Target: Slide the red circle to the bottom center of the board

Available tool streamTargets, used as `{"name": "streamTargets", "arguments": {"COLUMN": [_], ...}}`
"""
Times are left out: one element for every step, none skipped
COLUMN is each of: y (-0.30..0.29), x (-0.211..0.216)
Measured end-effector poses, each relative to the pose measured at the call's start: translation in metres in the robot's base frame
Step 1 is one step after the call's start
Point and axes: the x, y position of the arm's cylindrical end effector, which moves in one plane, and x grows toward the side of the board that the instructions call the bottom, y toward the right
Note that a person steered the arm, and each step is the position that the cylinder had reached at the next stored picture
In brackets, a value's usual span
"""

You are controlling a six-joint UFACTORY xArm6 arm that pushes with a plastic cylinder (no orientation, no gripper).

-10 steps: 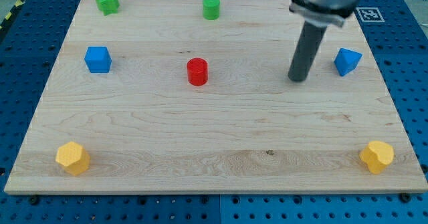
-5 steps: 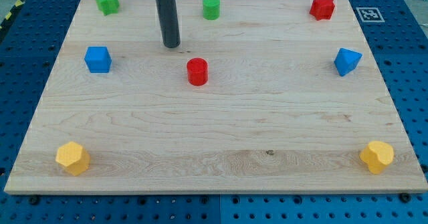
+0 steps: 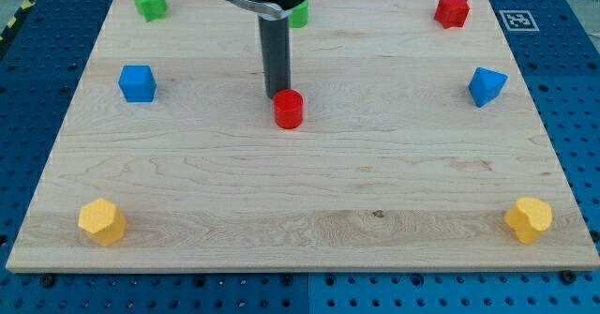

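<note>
The red circle (image 3: 289, 109), a short red cylinder, stands a little above the middle of the wooden board (image 3: 300, 192). My tip (image 3: 277, 94) is at the end of the dark rod, touching the red circle's upper left edge, on its side toward the view's top.
A green star-like block (image 3: 149, 2) and a green cylinder (image 3: 300, 14), partly hidden by the rod, sit along the top edge; a red star (image 3: 452, 9) is top right. A blue cube (image 3: 137, 82) sits left, a blue block (image 3: 486, 85) right. Yellow blocks sit at bottom left (image 3: 101, 221) and bottom right (image 3: 528, 219).
My tip swept from the right side to the upper left, then moved level to just behind the red circle. The red circle has shifted slightly down and right.
</note>
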Motion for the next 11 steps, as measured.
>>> {"name": "streamTargets", "arguments": {"y": [0.009,0.008,0.008,0.008,0.008,0.008,0.008,0.008,0.008,0.009,0.011], "x": [0.004,0.014,0.027,0.040,0.052,0.062,0.071,0.080,0.089,0.095,0.104]}}
